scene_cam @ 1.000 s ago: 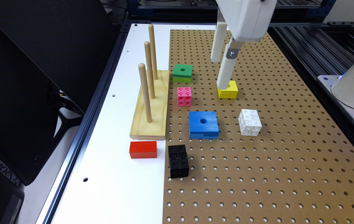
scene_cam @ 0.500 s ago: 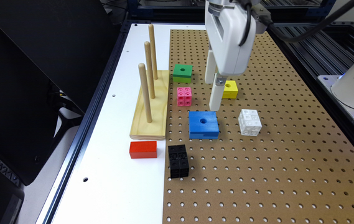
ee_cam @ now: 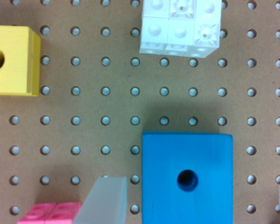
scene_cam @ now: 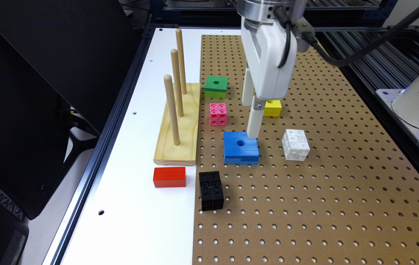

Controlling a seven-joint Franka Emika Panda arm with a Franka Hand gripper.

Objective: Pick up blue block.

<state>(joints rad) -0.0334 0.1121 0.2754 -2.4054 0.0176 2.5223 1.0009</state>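
The blue block point(scene_cam: 241, 148) lies flat on the brown pegboard point(scene_cam: 305, 206), its round centre hole facing up. In the exterior view my gripper point(scene_cam: 251, 120) hangs well above the block, the white fingers still clear of its top. In the wrist view the blue block point(ee_cam: 200, 158) sits between the two pale fingertips point(ee_cam: 104, 201), and the gripper point(ee_cam: 193, 205) is open wider than the block. Neither finger touches the block.
Close around the blue block are a yellow holed block point(scene_cam: 272, 108), a pink cube point(scene_cam: 218, 114), a white cube point(scene_cam: 295, 144), a black block point(scene_cam: 211, 190) and a green holed block point(scene_cam: 216, 86). A wooden peg stand point(scene_cam: 178, 123) and a red brick point(scene_cam: 169, 177) sit on the white strip.
The gripper has moved almost straight down, ending well above the blue block. No block has moved.
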